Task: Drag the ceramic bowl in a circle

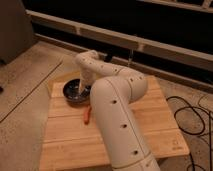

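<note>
The ceramic bowl (74, 91) is round, shallow and dark, and sits near the back left corner of the wooden table (65, 140). My white arm reaches from the lower middle up and over to the left, then bends down to the bowl. My gripper (81, 89) reaches down into the bowl at its right side, inside the rim. The arm hides the bowl's right edge.
A small orange-red object (87, 114) lies on the table just in front of the bowl, next to my arm. Black cables (192, 112) lie on the speckled floor to the right. A dark wall with pale rails runs behind the table.
</note>
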Motion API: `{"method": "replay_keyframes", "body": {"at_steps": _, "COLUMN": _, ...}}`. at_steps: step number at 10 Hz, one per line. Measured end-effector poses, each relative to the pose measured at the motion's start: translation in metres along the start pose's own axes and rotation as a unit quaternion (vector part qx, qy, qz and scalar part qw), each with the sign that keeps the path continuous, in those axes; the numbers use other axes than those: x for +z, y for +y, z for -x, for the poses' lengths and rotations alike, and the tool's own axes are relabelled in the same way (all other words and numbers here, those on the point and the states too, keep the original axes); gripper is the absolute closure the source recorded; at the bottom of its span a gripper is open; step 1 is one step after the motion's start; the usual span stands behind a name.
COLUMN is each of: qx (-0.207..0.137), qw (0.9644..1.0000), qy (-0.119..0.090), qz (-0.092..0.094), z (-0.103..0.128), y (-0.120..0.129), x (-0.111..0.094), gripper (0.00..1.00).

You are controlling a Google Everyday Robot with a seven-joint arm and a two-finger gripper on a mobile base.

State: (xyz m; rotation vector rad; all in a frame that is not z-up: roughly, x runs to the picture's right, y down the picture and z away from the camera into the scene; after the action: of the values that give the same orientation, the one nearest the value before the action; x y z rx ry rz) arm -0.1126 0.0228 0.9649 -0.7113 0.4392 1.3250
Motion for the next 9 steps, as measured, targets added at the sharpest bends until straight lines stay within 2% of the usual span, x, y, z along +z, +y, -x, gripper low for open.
{"method": "replay_keyframes", "body": {"at_steps": 4, "qx": -0.006, "qw": 0.9999, "qy": 0.0, "qz": 0.011, "z": 0.002, "y": -0.003, "x": 0.007, "gripper": 0.91}}
{"method": "replay_keyframes", "body": {"at_steps": 5, "qx": -0.006, "qw": 0.9999, "qy": -0.001, "qz": 0.012, "z": 0.002, "y": -0.005, "x": 0.006, "gripper": 0.98}}
{"method": "replay_keyframes", "body": {"at_steps": 7, "qx": -0.008, "qw": 0.9999, "qy": -0.009, "qz": 0.01, "z": 0.005, "y": -0.01, "x": -0.001, "gripper": 1.0}}
{"method": "replay_keyframes", "body": {"at_steps": 9, "qx": -0.026, "qw": 0.9995, "qy": -0.019, "qz": 0.004, "z": 0.009, "y": -0.004, "x": -0.012, "gripper": 1.0}}
